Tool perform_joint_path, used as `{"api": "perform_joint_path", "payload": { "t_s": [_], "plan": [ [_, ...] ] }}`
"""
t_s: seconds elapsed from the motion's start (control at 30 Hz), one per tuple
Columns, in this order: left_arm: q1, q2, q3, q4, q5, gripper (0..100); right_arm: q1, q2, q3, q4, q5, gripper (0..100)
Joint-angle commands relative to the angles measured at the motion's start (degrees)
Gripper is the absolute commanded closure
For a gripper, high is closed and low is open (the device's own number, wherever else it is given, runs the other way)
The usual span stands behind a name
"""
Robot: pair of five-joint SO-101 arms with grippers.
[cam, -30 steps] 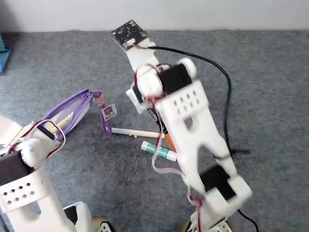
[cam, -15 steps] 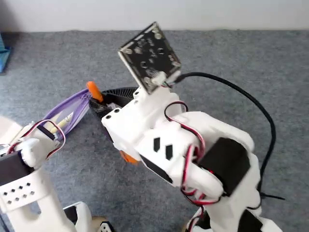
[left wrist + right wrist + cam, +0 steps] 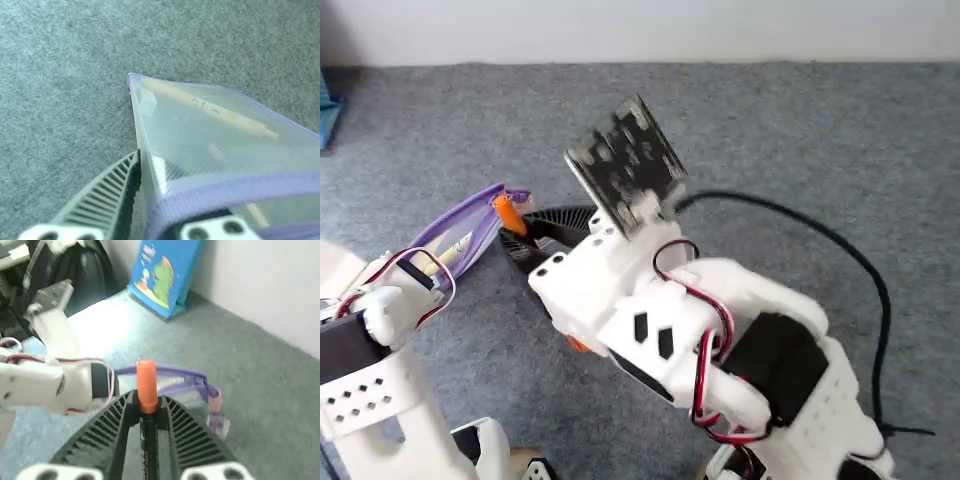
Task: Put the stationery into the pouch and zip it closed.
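Grey felt covered the desk (image 3: 840,130). Right jaws were clamped on a slim marker (image 3: 146,400) (probably light, rigid and slick, best held mid-barrel), its orange cap just short of the pouch (image 3: 460,226) mouth beyond. Left jaws pinched the pouch's floppy edge.

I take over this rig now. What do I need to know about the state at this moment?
Left gripper: shut on the pouch.
Right gripper: shut on the orange-capped pen, held close to the pouch mouth.
Done: a pencil is already inside the pouch.
Left: drop the pen in, look for stationery hidden under the right arm, zip the pouch.
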Motion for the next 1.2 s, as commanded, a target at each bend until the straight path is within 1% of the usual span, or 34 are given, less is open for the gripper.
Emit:
{"api": "perform_joint_path", "payload": {
  "t_s": [0.0, 0.13, 0.23, 0.33, 0.47, 0.6, 0.7, 0.83, 0.93, 1.0, 1.07, 1.17],
  "plan": [
    [0.2, -0.3, -3.4, 0.1, 0.6, 99, -0.2, -5.2, 11.2, -16.8, -0.3, 99.1],
    [0.2, -0.1, -3.3, 0.1, 0.6, 99, -0.2, -4.9, 17.1, -32.5, -0.3, 99.1],
    [0.2, 0.1, -3.3, 0.1, 0.6, 99, -0.2, -1.5, 17.7, -42.9, 0.8, 99.1],
    [0.2, 0.1, -3.2, 0.1, 0.6, 99, -0.3, 2.7, 17.7, -50.8, 5.5, 99.1],
    [0.2, 0.1, -1.5, -0.1, 0.6, 99, -0.7, 7.4, 17.6, -59.6, 7.8, 99.1],
    [0.1, -0.3, -0.6, -1.1, 0.6, 99, -2.4, 9.9, 18.6, -60.4, 7.7, 99.1],
    [0.1, -0.3, -0.6, -1.1, 0.6, 99, -2.4, 10.9, 21.2, -60.5, 7.6, 99.1],
    [0.0, -0.3, -0.6, -1.1, 0.6, 99, -1.4, 9.7, 29.2, -60.5, 7.6, 99.1],
    [0.0, -0.3, -0.6, -1.1, 0.6, 99, -0.6, 5.8, 34.1, -59.7, 7.6, 98.9],
    [0.0, -0.3, -0.6, -1.1, 0.6, 99, -0.7, 2.9, 35.8, -55.9, 7.6, 98.8],
    [0.0, -0.3, -0.6, -1.1, 0.6, 99, -0.6, 0.2, 35.8, -49.0, 7.2, 96.9],
    [0.1, -0.3, -0.6, -1.1, 0.6, 99, 0.0, -3.4, 35.8, -41.7, 3.0, 86.4]
  ]
}}
